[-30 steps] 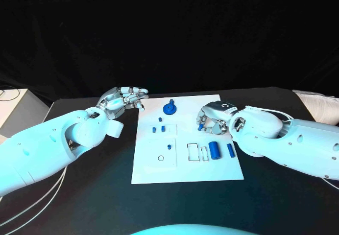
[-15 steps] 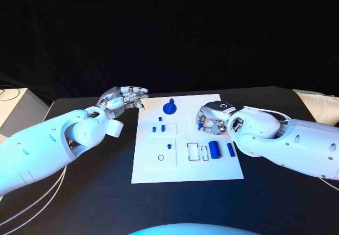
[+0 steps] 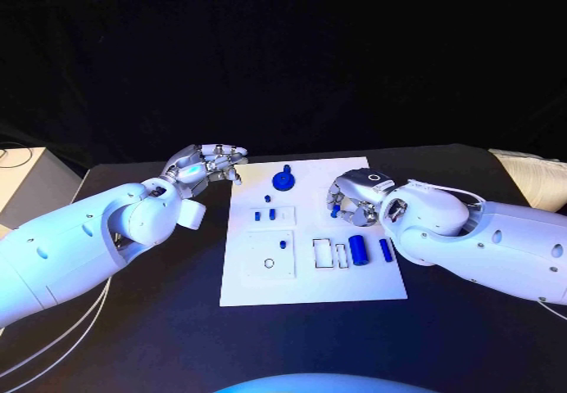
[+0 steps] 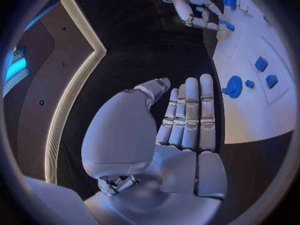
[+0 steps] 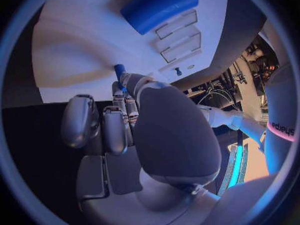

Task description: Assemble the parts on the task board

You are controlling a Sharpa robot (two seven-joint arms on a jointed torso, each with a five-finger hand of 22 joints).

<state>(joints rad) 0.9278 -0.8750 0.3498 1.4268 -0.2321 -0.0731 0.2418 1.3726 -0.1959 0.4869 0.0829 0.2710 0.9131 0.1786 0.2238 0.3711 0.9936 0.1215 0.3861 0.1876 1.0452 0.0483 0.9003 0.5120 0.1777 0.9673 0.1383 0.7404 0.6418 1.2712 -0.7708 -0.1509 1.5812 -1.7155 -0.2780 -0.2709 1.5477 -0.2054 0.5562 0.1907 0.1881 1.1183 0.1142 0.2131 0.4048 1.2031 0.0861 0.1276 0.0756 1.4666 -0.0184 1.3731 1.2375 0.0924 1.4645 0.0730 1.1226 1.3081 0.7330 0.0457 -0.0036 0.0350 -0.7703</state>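
Right now the right robot hand point(image 3: 355, 199) hangs over the right half of the task board point(image 3: 312, 278), fingers curled round a small blue peg point(image 5: 119, 71) pinched at the tips. Its point is aimed down at the board, probably so it can be dropped into a socket. The right wrist view shows this peg clearly and, beyond it, a big blue cylinder point(image 5: 159, 5) lying beside rectangular recesses; from the head camera the peg is only a blue speck among the fingers.

The left robot hand point(image 3: 208, 164) waits just off the board's far left corner, above the black table point(image 3: 154, 327), fingers loosely bent with nothing in them. Its wrist view shows the fingers point(image 4: 190, 112) nearly straight and side by side, and a round blue knob point(image 4: 234, 86) standing on the board close by.
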